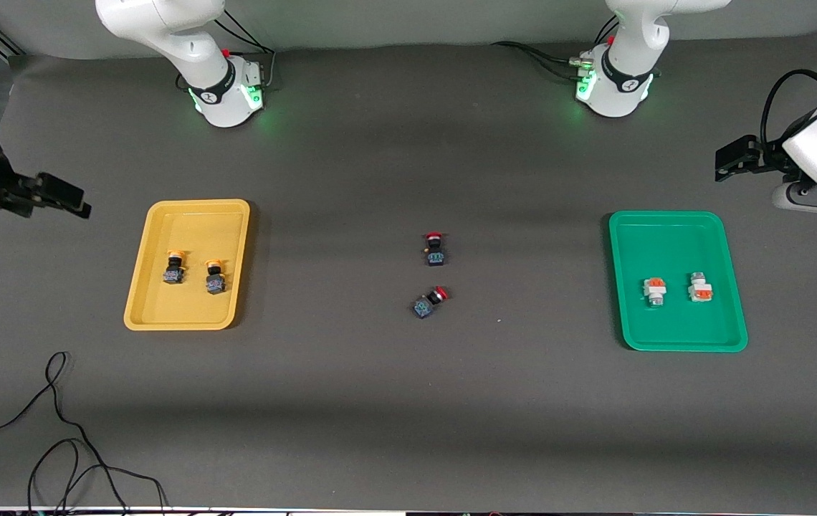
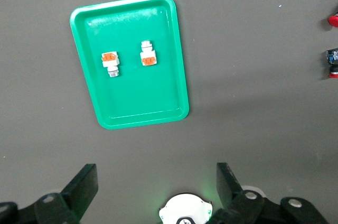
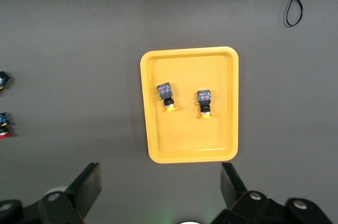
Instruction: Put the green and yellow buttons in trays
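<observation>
1. Front view: the right pincer (image 1: pixel 72 203) hangs over the surface (image 1: pixel 351 401) at the right arm's end, its fingers (image 3: pixel 84 184) apart and empty.
2. Just beside it, the yellow tray (image 1: pixel 233 215) holds two yellow buttons (image 1: pixel 174 266) (image 1: pixel 215 276) side by side.
3. Two red-capped switches (image 1: pixel 435 249) (image 1: pixel 428 302) lie at mid-surface, between the trays.
4. The green tray (image 1: pixel 623 222) holds two white buttons (image 1: pixel 655 290) (image 1: pixel 699 287), near each other.
5. The left pincer (image 1: pixel 727 159) hangs over the surface at the left arm's end, fingers (image 2: pixel 228 182) apart, empty.
</observation>
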Robot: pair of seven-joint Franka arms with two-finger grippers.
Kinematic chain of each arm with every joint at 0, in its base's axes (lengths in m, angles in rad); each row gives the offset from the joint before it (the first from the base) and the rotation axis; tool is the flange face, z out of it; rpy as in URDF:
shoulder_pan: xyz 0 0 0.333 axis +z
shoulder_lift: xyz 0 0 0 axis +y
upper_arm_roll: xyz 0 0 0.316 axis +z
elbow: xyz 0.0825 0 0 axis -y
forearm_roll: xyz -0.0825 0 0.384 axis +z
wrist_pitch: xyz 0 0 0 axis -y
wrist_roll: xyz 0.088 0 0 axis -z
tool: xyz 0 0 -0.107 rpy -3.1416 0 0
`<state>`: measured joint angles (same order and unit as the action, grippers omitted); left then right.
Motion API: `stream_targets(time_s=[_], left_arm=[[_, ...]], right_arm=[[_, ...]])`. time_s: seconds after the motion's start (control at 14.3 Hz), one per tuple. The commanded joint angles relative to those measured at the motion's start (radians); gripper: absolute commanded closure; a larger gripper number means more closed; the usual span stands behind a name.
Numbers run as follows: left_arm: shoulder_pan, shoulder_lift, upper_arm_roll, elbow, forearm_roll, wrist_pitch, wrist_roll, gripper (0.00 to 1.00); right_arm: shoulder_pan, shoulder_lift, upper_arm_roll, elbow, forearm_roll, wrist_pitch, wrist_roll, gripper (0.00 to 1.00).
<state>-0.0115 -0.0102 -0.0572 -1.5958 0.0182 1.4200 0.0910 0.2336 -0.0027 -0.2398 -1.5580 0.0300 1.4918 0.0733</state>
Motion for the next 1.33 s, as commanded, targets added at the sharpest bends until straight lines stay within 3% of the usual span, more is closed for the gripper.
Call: stream_targets(time_s=[0.0, 0.35, 0.7, 1.26], left_arm=[[-0.019, 0.001, 0.016, 0.014, -0.009, -0.019, -0.014, 0.00], [-0.019, -0.001, 0.016, 0.014, -0.011, -0.016, -0.019, 0.00], [-0.019, -0.001, 0.016, 0.014, -0.038, -0.003, -0.070, 0.00], [-0.019, 0.002, 0.017, 0.025, -0.029, -0.004, -0.065, 0.00]], right_arm=[[0.007, -0.033, -0.003, -0.024, 0.014, -0.005, -0.014, 0.00], [0.004, -0.039, -0.010, -0.025, 0.014, -0.028, -0.012, 0.00], [0.003, -0.037, -0.085, -0.004, -0.005, -0.024, -0.052, 0.00], [0.009, -0.040, -0.089, 0.018, -0.039, -0.041, -0.188, 0.00]])
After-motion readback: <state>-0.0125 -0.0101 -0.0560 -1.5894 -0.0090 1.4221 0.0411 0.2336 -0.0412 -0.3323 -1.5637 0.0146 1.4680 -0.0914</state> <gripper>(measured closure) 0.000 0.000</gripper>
